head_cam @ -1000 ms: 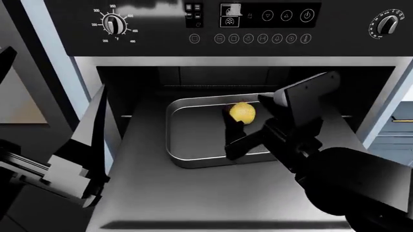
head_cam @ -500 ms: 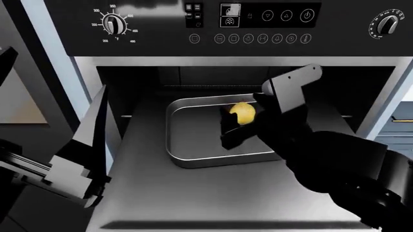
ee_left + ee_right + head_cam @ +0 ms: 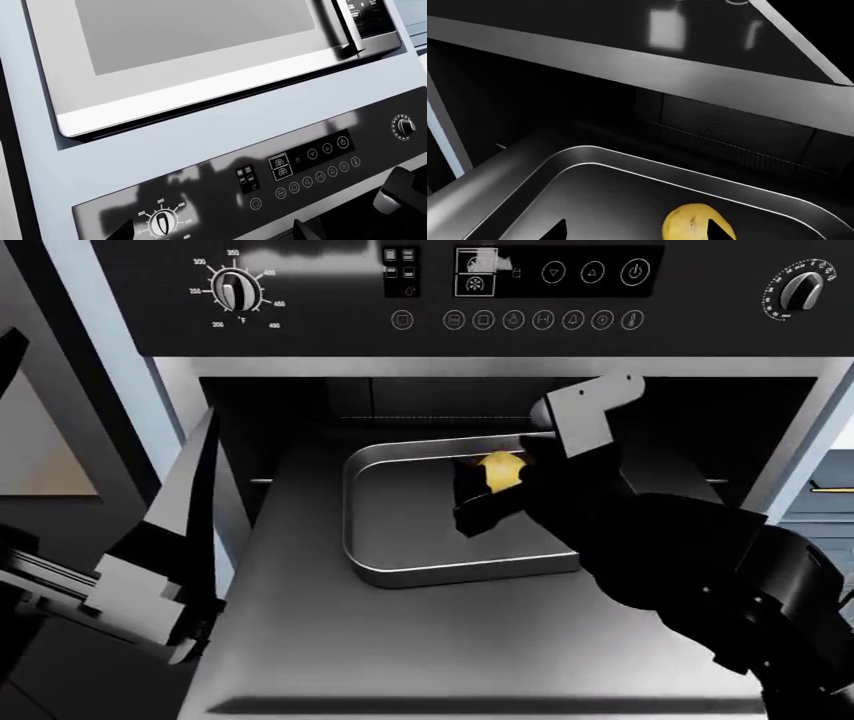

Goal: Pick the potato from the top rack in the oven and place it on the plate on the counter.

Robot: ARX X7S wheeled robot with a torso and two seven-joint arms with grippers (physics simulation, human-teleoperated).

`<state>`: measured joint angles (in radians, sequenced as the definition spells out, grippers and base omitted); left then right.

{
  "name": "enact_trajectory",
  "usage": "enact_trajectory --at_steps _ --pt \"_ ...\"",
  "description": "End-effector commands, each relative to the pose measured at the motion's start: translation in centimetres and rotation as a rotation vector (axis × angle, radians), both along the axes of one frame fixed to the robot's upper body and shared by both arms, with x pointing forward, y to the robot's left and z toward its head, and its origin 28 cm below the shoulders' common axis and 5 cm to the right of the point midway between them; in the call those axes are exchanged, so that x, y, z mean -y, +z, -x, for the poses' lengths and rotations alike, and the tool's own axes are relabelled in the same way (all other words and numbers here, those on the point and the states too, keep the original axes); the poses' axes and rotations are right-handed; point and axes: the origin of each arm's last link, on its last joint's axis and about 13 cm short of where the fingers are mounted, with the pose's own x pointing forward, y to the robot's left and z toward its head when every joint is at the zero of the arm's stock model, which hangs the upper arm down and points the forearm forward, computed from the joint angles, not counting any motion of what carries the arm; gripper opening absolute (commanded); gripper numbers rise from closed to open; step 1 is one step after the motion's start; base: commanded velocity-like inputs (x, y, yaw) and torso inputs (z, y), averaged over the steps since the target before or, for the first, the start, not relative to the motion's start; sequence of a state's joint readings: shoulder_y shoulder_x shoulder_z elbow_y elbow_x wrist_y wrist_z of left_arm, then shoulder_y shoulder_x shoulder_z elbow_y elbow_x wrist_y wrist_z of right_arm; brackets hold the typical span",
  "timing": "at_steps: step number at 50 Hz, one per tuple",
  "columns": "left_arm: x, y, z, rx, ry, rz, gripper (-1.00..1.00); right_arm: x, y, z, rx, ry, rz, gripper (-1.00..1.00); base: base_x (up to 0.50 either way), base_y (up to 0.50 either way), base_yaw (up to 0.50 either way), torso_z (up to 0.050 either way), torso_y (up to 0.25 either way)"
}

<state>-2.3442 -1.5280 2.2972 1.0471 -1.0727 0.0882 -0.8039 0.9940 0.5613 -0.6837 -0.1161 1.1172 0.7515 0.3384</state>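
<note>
The yellow-tan potato [image 3: 501, 472] lies in a shiny grey baking tray [image 3: 400, 540] on the dark flat top rack [image 3: 307, 630] of the black oven [image 3: 334, 300]. My right gripper [image 3: 497, 486] reaches into the tray and is open, the potato not yet between its fingers. In the right wrist view the potato [image 3: 694, 224] lies against one fingertip [image 3: 718, 231] of the right gripper [image 3: 637, 233]; the other tip stands well clear. My left gripper [image 3: 213, 233] is open with nothing in it, pointing up at the control panel. The plate and the counter are out of view.
The oven's panel carries a temperature dial [image 3: 236, 288], button icons and a second dial [image 3: 802, 290]. A second appliance with a glass door [image 3: 200, 45] sits above. Blue-grey cabinets [image 3: 830, 500] flank the oven at right. The cavity's back wall [image 3: 727, 130] is close behind the tray.
My right arm has pushed deeper into the oven, bringing its fingers near the potato. The left arm has shifted slightly. The potato has not moved.
</note>
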Motion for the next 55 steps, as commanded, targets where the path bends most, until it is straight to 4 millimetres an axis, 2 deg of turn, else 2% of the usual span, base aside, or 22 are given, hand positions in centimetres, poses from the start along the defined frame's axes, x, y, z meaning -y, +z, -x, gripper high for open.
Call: enact_trajectory --at_steps 1,27,55 --pt "-0.1 0.4 0.0 0.013 0.006 0.001 1.00 0.0 0.0 -0.8 -0.008 -0.022 -0.005 1.00 0.00 0.00 0.00 0.000 0.000" --pt "-0.2 0.6 0.0 0.017 0.005 0.004 1.00 0.7 -1.7 -2.7 -0.088 -0.088 0.024 1.00 0.00 0.00 0.00 0.000 0.000" --pt "-0.2 0.6 0.0 0.023 0.004 0.004 1.00 0.3 -1.9 -4.0 -0.103 -0.110 0.034 1.00 0.00 0.00 0.00 0.000 0.000"
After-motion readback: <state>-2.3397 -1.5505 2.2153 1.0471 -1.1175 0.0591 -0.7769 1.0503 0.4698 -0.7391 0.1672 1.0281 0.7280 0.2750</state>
